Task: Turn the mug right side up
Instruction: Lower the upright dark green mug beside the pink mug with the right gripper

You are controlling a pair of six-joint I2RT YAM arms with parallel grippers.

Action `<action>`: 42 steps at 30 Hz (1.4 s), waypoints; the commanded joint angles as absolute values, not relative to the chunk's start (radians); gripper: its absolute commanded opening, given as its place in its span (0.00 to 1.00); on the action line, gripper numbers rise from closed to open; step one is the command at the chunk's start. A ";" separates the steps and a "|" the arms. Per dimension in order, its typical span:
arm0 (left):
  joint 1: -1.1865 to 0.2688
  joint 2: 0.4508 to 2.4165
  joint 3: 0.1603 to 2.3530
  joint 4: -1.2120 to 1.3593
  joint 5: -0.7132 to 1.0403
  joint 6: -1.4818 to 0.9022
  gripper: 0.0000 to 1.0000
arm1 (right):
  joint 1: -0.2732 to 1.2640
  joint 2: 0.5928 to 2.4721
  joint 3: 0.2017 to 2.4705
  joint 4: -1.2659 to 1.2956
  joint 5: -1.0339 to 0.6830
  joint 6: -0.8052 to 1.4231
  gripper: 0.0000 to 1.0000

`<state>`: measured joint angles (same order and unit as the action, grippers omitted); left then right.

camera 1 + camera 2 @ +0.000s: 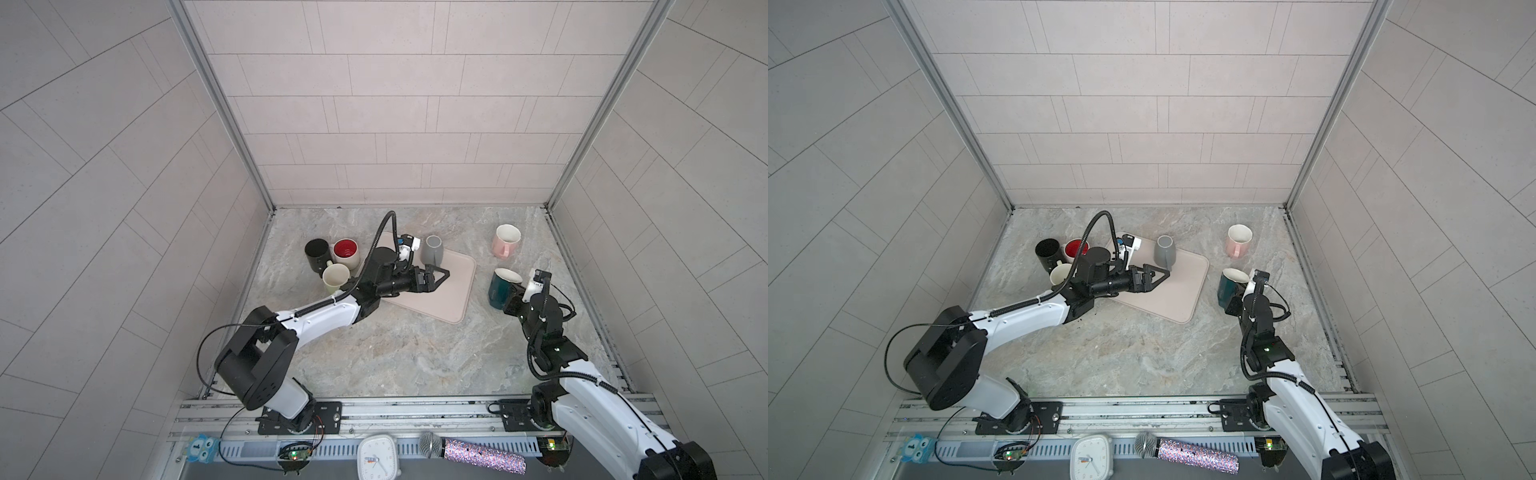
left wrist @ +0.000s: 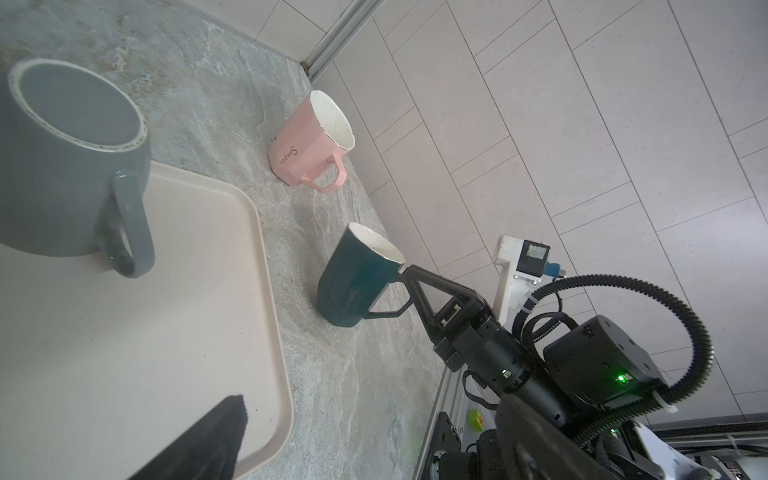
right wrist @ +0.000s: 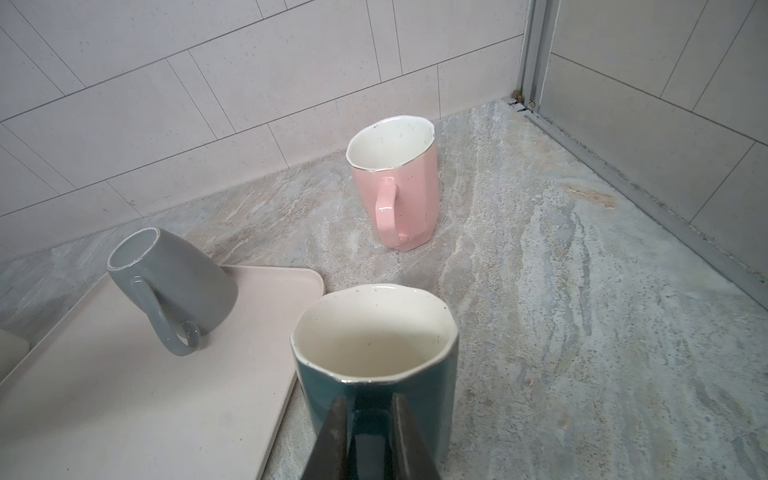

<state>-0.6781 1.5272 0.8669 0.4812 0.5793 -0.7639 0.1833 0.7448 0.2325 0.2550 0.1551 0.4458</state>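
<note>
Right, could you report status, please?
Left pincer open, near upside-down grey ceramic mug on beige tray. Right pincer shut on handle of upright teal mug. Nothing blocking.

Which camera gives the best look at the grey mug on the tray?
The right wrist view: the grey mug shows whole, base up. The left wrist view crops it at the frame edge; in both top views it is small.

Soft even daylight, faint shadows, wide-angle edge distortion.
</note>
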 commanded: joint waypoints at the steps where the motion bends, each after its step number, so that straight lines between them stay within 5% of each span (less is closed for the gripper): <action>1: -0.672 1.534 0.851 0.551 0.597 -0.776 1.00 | 0.185 0.773 0.215 0.372 0.201 0.445 0.00; 13: -0.655 1.515 0.822 0.572 0.596 -0.779 1.00 | 0.233 1.090 0.263 0.514 0.241 0.465 0.00; 40: -0.588 1.511 0.755 0.744 0.656 -0.890 1.00 | 0.295 1.358 0.346 0.637 0.396 0.395 0.00; 42: -0.586 1.509 0.754 0.744 0.656 -0.894 1.00 | 0.295 1.352 0.342 0.640 0.397 0.395 0.11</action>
<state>-0.5938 1.5276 0.7670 0.6884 0.6369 -0.8867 0.2947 1.3491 0.3542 0.6945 0.3744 0.4072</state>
